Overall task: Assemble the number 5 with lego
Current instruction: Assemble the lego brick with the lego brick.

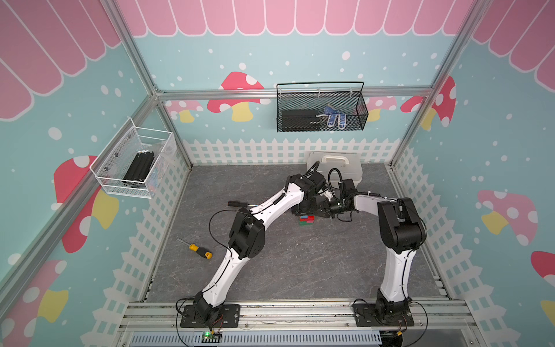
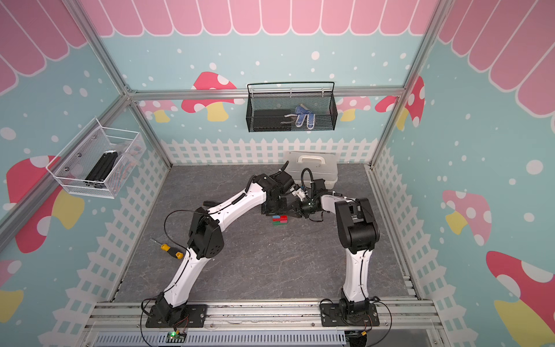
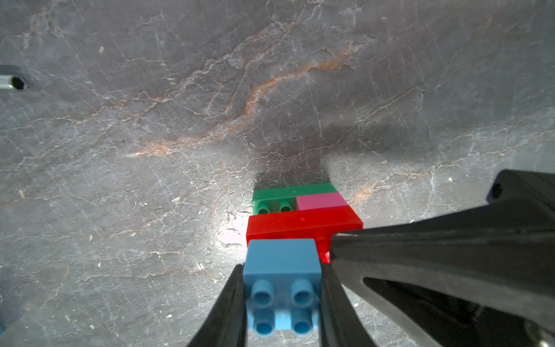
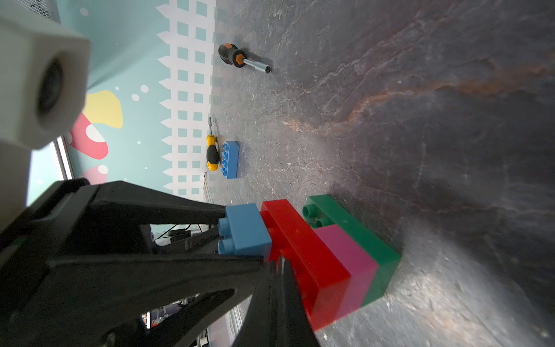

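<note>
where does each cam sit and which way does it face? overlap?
Top views: high over arm bases, looking down on table, left arm, right arm, lego stack.
Left wrist: looks down along left tool, shut on small blue brick; right tool tip shows.
Right wrist: looks across table past its shut tool toward long blue brick.
Shared: all show the lego stack; wrist views both tools.

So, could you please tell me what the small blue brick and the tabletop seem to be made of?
The small blue brick looks like moulded plastic, smooth with a soft sheen and crisp hollow studs. The tabletop looks like dark grey stone or a stone-print sheet: pale and rusty veins.
</note>
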`<state>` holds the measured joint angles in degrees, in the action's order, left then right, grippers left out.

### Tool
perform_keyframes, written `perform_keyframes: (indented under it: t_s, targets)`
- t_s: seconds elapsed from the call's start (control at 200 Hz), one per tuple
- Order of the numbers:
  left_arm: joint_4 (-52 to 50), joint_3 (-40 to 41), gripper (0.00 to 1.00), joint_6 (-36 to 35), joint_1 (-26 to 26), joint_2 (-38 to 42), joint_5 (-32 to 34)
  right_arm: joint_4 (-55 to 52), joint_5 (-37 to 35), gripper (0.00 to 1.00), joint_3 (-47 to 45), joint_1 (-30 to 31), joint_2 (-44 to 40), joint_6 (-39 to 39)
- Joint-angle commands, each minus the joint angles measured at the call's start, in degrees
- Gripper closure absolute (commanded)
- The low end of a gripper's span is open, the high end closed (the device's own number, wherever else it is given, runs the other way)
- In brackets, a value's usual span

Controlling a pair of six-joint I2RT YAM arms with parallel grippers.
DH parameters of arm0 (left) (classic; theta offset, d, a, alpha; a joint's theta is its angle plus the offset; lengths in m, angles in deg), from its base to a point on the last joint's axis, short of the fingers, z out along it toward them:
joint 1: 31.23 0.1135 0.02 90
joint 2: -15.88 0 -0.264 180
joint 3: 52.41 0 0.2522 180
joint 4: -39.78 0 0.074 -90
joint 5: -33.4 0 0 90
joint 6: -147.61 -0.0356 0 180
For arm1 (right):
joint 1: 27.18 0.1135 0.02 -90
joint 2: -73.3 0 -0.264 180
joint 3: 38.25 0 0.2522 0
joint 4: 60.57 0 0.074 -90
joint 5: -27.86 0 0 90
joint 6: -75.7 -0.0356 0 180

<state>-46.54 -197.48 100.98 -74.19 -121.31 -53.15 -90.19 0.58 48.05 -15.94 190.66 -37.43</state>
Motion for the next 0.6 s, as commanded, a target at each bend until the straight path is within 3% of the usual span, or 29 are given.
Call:
perform_keyframes:
  t_s: [0.0,0.31,0.595]
  targets:
    - [-0.9,0.2,0.77,-0.7,-0.4,-3.8,0.5,-4.7,-4.3,1.00,-0.6,0.7,2.8,1.9]
    - [-1.5,-0.4,0.76,-1.8,0.3,-5.1,-2.4,-5.4,-4.6,1.00,-0.5,0.6,3.1,2.5]
    - [-3.1,-2.0,0.75,-3.6,0.5,-6.0,-1.2,-5.7,-4.5,1.00,-0.4,0.7,3.2,2.7]
